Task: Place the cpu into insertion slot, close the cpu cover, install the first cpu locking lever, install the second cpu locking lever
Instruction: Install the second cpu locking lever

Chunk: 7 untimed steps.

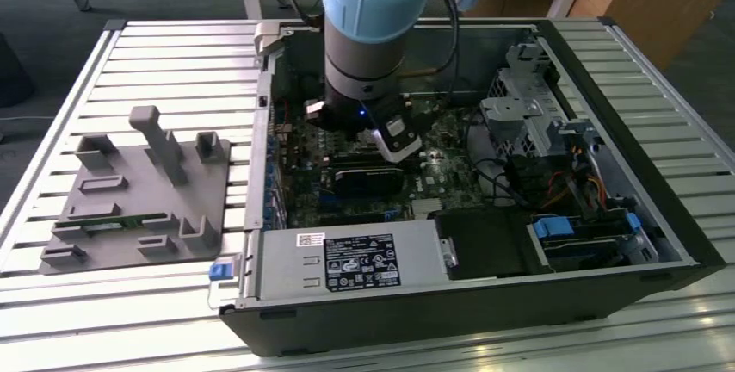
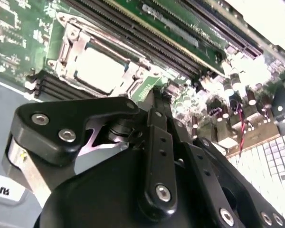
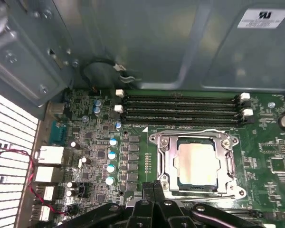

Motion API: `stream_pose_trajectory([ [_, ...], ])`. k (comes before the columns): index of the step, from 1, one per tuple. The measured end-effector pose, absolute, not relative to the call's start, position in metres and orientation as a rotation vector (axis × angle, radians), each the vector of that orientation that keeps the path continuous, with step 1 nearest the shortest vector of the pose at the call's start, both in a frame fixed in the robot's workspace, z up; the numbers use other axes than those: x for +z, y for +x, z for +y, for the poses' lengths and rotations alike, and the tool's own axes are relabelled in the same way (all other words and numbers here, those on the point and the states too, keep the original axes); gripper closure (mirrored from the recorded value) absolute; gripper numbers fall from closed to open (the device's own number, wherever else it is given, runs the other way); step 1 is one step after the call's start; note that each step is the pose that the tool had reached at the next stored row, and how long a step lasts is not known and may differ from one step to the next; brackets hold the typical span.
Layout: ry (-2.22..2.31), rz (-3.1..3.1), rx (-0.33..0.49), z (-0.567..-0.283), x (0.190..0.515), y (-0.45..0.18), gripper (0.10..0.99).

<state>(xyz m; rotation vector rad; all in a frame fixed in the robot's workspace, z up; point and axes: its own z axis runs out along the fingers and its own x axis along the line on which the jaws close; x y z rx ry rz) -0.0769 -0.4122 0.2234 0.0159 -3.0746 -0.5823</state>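
Although the work happens deep inside an open computer case (image 1: 643, 217), the chip (image 3: 197, 161) is plain to see: it lies flat in its socket (image 3: 195, 189), pale metal top up, with the silver cover frame (image 3: 168, 156) folded down around it so that its window leaves the top bare. Thin wire levers run along the frame's edges; whether they are hooked home I cannot tell. Just beside the socket run the long black memory slots (image 3: 180, 108), on the green board (image 3: 99, 156).

The tool (image 3: 154, 186) hangs close over the board at the socket's edge, its two black fingers pressed together with nothing between them, probably to push rather than grip.

A white sticker (image 3: 263, 18) on the case wall and a black label on the power supply (image 1: 361, 262) carry print too small to read. The case rests on a slatted tabletop (image 1: 69, 79) beside a grey fixture (image 1: 132, 191).
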Motion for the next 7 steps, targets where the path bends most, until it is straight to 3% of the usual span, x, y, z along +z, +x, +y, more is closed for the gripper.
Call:
stream_pose_trajectory([
  [7,0.016,-3.075,-0.583,-0.4121,0.2339,-0.0769,0.980],
])
